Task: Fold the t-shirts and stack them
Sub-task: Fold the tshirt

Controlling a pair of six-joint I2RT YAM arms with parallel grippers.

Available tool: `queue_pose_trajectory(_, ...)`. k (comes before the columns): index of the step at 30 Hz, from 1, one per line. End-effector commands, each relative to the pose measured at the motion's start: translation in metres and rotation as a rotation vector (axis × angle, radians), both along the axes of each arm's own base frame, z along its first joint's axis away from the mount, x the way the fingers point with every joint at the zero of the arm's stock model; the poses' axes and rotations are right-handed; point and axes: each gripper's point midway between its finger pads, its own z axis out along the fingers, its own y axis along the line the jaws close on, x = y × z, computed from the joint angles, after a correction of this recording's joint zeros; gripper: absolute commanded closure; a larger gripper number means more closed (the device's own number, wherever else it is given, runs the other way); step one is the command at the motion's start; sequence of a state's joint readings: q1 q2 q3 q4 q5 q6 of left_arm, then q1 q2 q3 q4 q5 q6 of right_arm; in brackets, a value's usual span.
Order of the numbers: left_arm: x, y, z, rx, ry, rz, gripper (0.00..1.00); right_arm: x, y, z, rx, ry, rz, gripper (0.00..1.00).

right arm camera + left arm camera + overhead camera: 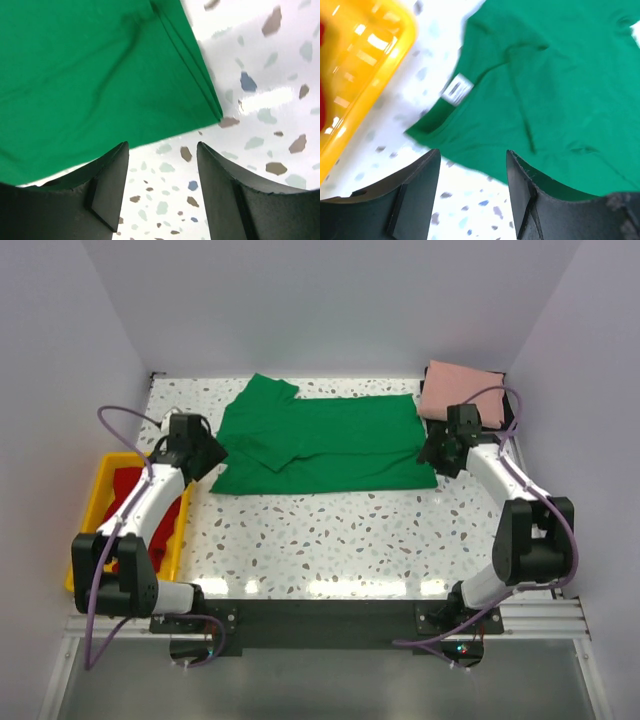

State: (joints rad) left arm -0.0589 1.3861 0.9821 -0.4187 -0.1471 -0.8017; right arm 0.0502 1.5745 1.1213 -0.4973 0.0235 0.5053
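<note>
The table [330, 540] looks glossy, so I judge sliding to be the main risk. If one arm pulls before the other, the green shirt [320, 440] could skate sideways and the next fold would come out skewed. This shirt lies across the back middle of the table as a long band, with a sleeve lying on top near its left end. A pinch that catches only the top layer could pull the layers apart.

The tray [95, 490] sits at the table's left edge, near the shirt's left end, and a low sweep of the left arm could knock it. The pink shirt [455, 390] lies folded in the back right corner, just beside the green one's right end, so a careless lift there could drag it along. The red shirt [135, 495] lies bunched in the tray.

The left gripper [208, 455] hovers at the green shirt's collar end, jaws wide apart and empty. In its wrist view the neckband and label [456, 89] lie just ahead of the fingertips. The right gripper [430, 452] is at the hem end, jaws parted and holding nothing. The hem corner lies just ahead, with bare table under the jaws.
</note>
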Motion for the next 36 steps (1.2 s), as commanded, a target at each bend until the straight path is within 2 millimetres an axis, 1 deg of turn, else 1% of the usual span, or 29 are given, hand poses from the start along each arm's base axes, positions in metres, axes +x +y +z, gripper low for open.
queue_pose_trajectory(1,-0.03,0.012,-0.02,0.0,0.033,0.102,0.41,-0.011,0.004,-0.01,0.034,-0.012,-0.013,0.4)
queue_pose_trajectory(2,-0.034,0.012,-0.024,-0.002,0.037,0.106,0.41,-0.016,0.004,-0.017,0.033,0.005,-0.011,0.4)
queue_pose_trajectory(3,-0.04,0.013,-0.032,0.002,0.055,0.107,0.41,-0.017,0.003,-0.02,0.031,0.012,-0.011,0.41)
queue_pose_trajectory(5,-0.041,0.01,-0.04,-0.012,0.07,0.099,0.43,-0.02,0.003,-0.027,0.03,0.028,-0.011,0.41)
queue_pose_trajectory(8,-0.039,0.008,-0.057,-0.017,0.106,0.094,0.44,-0.02,0.004,-0.035,0.032,0.042,-0.013,0.42)
queue_pose_trajectory(10,-0.035,0.009,-0.061,-0.014,0.104,0.104,0.44,-0.018,0.003,-0.039,0.033,0.045,-0.016,0.42)
queue_pose_trajectory(11,-0.032,0.009,-0.062,-0.015,0.101,0.103,0.43,-0.018,0.004,-0.045,0.034,0.06,-0.018,0.42)
queue_pose_trajectory(12,-0.031,0.009,-0.066,-0.013,0.109,0.103,0.43,-0.016,0.003,-0.045,0.035,0.056,-0.023,0.42)
queue_pose_trajectory(14,-0.025,0.008,-0.066,-0.017,0.092,0.104,0.41,-0.014,0.004,-0.051,0.037,0.068,-0.026,0.42)
queue_pose_trajectory(18,-0.02,0.009,-0.074,-0.017,0.108,0.115,0.41,-0.01,0.002,-0.059,0.033,0.087,-0.036,0.42)
queue_pose_trajectory(22,-0.026,0.015,-0.084,0.005,0.145,0.151,0.43,-0.006,0.001,-0.062,0.024,0.093,-0.045,0.42)
queue_pose_trajectory(26,-0.032,0.021,-0.093,0.027,0.177,0.181,0.47,-0.007,-0.005,-0.066,-0.001,0.105,-0.064,0.43)
queue_pose_trajectory(29,-0.034,0.023,-0.098,0.04,0.191,0.193,0.54,-0.007,-0.013,-0.066,-0.028,0.098,-0.089,0.43)
queue_pose_trajectory(32,-0.034,0.023,-0.1,0.042,0.199,0.193,0.68,-0.006,-0.019,-0.066,-0.04,0.091,-0.115,0.45)
queue_pose_trajectory(33,-0.033,0.023,-0.1,0.044,0.199,0.187,0.74,-0.006,-0.019,-0.066,-0.039,0.088,-0.118,0.45)
queue_pose_trajectory(35,-0.034,0.024,-0.1,0.047,0.202,0.189,0.82,-0.005,-0.02,-0.066,-0.034,0.082,-0.128,0.46)
queue_pose_trajectory(36,-0.035,0.024,-0.1,0.05,0.204,0.185,0.88,-0.004,-0.02,-0.066,-0.032,0.076,-0.131,0.48)
